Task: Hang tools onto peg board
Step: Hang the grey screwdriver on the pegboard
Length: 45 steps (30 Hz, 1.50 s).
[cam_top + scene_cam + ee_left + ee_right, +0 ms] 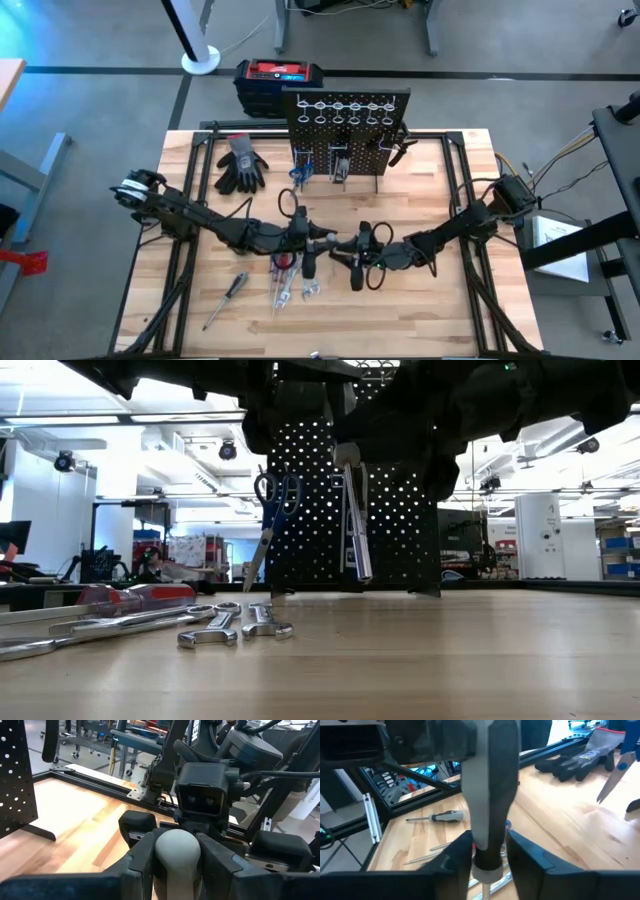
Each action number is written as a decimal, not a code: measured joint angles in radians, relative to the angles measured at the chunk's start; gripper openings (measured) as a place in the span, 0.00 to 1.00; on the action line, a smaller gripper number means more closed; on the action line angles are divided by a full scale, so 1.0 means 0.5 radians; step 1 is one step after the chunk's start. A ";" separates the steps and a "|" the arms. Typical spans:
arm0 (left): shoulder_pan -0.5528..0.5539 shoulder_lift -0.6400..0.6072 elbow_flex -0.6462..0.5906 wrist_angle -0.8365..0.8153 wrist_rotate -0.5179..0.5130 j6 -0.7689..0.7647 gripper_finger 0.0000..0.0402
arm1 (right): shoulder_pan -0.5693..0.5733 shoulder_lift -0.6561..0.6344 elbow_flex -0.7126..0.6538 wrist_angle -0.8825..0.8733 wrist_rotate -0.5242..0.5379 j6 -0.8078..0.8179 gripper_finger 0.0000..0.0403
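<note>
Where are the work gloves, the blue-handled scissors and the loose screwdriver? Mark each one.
work gloves (241, 165), high view, on the dark palm area.
blue-handled scissors (275, 488), low view, on the blue finger loops.
loose screwdriver (447, 816), right wrist view, on its grey-and-black handle.

No text, label or number can be read — not on tools, not on board.

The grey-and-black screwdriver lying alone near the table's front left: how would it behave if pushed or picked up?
The screwdriver has a rounded handle, so a sideways push would probably roll it. Its thin metal shaft looks stiff, not floppy. The handle end seems thicker, so held by the shaft it would likely tip handle-down.
</note>
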 joint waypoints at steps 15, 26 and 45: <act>-0.003 -0.117 0.002 -0.216 0.033 0.145 0.68 | -0.125 -0.090 -0.002 0.005 -0.278 -0.017 0.08; -0.033 -0.381 -0.177 -0.536 -0.146 0.069 0.94 | -0.471 -0.347 -0.183 -0.107 -0.379 0.135 0.08; -0.030 -0.438 -0.585 -0.215 -0.192 -0.128 0.85 | -0.774 -0.452 -0.289 -0.106 -0.489 0.318 0.08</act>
